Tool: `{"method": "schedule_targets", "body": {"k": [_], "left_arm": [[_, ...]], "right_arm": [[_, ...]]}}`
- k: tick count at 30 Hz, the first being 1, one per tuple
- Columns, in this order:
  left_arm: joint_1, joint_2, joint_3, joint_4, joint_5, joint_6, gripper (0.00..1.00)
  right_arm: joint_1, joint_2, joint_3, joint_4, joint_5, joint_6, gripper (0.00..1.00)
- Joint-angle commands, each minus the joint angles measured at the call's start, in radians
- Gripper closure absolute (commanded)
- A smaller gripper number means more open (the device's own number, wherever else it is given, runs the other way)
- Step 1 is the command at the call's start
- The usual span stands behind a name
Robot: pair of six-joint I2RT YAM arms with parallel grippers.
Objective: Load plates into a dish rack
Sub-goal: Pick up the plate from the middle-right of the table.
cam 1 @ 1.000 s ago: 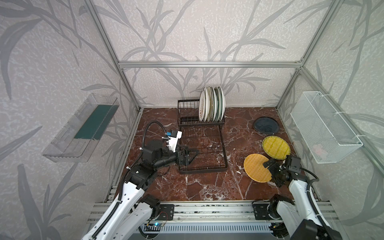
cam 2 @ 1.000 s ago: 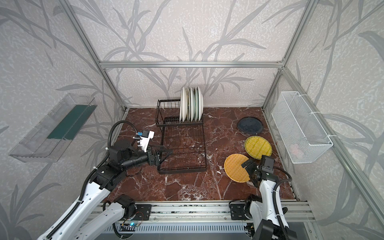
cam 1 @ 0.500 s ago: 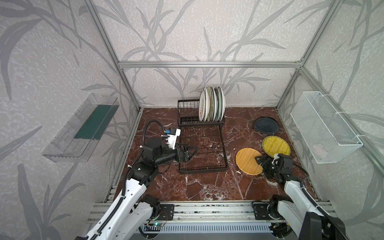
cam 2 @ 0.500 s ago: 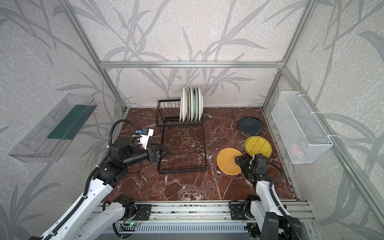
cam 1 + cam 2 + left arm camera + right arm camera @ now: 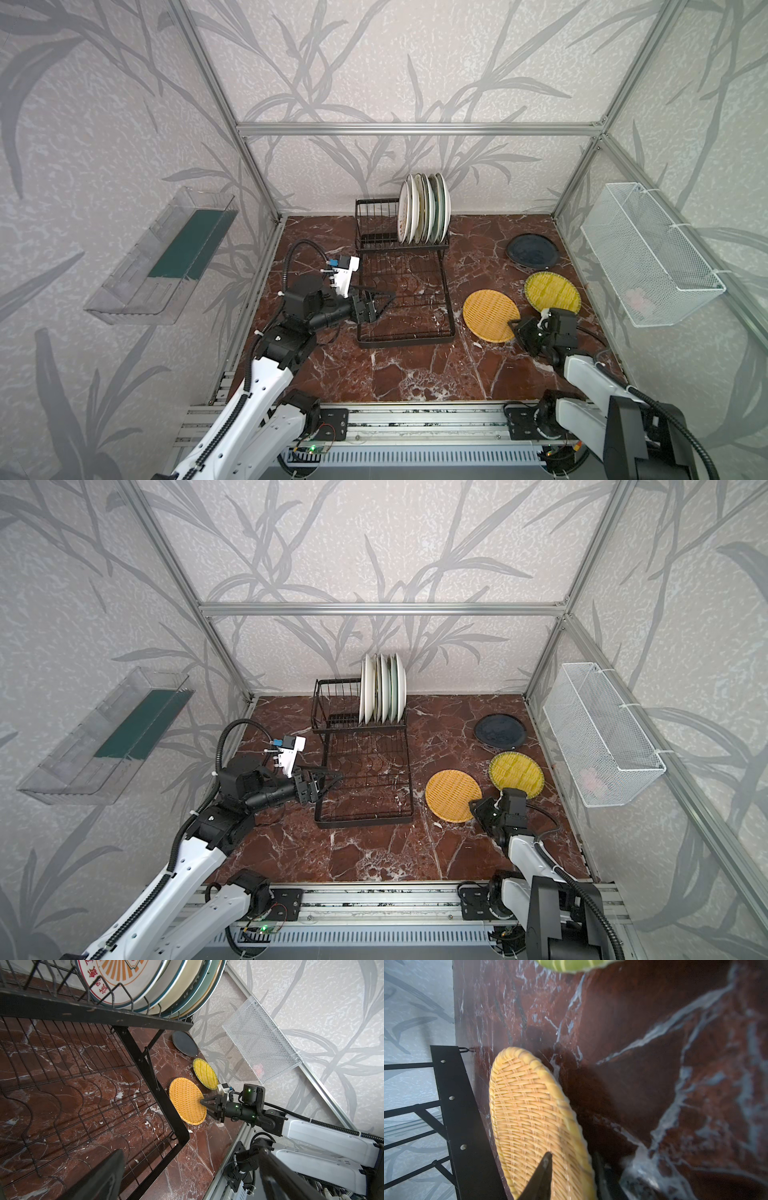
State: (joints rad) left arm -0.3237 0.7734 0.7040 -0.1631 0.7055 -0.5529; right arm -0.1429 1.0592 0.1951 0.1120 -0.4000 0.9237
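1. Just right of the dish rack point(image 5: 405, 341), the orange woven plate point(image 5: 488, 307) rests on the tabletop point(image 5: 415, 374), right jaws pinching its rim.
2. Left jaws gape wide over the rack's left edge.
3. Grasp underway; next, probably lift and slot it upright.

orange disc point(image 5: 533, 1109) at right gripper point(image 5: 572, 1155) tips: woven wicker, rough, matt | dish rack point(image 5: 89, 1013) just beyond it: black-coated metal, matt | table point(image 5: 395, 374) beneath it: glossy veined marble look | plates point(image 5: 124, 980) far from it: glazed, shiny
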Motion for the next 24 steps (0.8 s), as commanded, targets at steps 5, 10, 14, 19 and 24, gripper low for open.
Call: {"method": "schedule_targets", "body": {"k": [5, 10, 14, 19, 24], "left_arm": [[0.016, -0.014, -0.014, 0.030, 0.020, -0.007, 0.01], [0.024, -0.014, -0.017, 0.030, 0.019, -0.008, 0.01], [0.031, -0.013, -0.021, 0.032, 0.016, -0.012, 0.01], [0.040, -0.018, -0.032, 0.037, -0.013, -0.022, 0.01], [0.040, -0.030, -0.049, 0.065, -0.069, -0.036, 0.01]], "right_arm": [[0.007, 0.028, -0.031, 0.011, 0.007, 0.003, 0.78], [0.007, -0.012, -0.018, -0.013, 0.006, 0.003, 0.90], [0.006, -0.076, 0.031, -0.100, 0.022, -0.009, 0.96], [0.006, -0.152, 0.151, -0.236, 0.059, -0.031, 1.00], [0.010, -0.131, 0.368, -0.423, 0.091, -0.061, 1.00]]}}
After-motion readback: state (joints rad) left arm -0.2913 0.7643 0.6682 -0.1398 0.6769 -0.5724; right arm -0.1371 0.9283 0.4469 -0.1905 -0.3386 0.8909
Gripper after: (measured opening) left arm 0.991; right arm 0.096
